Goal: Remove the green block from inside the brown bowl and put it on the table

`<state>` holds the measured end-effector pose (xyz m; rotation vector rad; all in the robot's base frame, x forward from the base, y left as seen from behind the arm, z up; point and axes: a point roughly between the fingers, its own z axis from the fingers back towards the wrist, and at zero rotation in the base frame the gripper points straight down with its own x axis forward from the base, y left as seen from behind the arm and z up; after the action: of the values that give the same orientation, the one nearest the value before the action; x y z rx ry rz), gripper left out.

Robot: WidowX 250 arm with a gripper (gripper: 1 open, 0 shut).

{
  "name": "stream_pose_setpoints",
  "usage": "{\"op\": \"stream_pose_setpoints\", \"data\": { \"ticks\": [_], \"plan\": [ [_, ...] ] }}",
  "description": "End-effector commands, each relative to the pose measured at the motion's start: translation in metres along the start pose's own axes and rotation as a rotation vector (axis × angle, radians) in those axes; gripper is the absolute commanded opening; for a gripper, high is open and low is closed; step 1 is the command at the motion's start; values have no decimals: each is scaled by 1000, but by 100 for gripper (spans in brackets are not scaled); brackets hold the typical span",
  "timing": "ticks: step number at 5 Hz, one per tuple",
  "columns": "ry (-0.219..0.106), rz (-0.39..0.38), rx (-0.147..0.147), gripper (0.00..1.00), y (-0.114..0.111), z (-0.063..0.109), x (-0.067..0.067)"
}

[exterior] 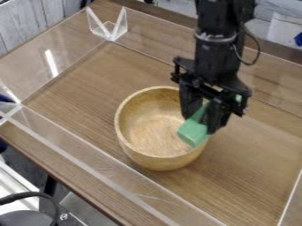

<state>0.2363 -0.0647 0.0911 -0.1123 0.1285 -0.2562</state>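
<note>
One green block (pixel 195 131) hangs clamped in your pincer (pixel 207 116), tilted over the right rim of the brown bowl (pixel 151 132), above the counter (pixel 83 84).

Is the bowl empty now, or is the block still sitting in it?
Empty. The brown bowl shows only its pale inside; the green block hangs tilted in the claw, over the bowl's right rim, not resting on anything.
</note>
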Motion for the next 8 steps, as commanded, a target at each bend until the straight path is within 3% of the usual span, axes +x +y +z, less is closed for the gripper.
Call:
{"op": "stream_pose_setpoints", "data": {
  "ticks": [1,3,5,8],
  "plan": [
    [-76,-19,-29,0,-10,5,0],
    [-42,-9,31,0,-25,-43,16],
    [-30,-1,30,0,-21,-52,12],
    [-148,-95,76,0,-26,-29,7]
  ]
}}
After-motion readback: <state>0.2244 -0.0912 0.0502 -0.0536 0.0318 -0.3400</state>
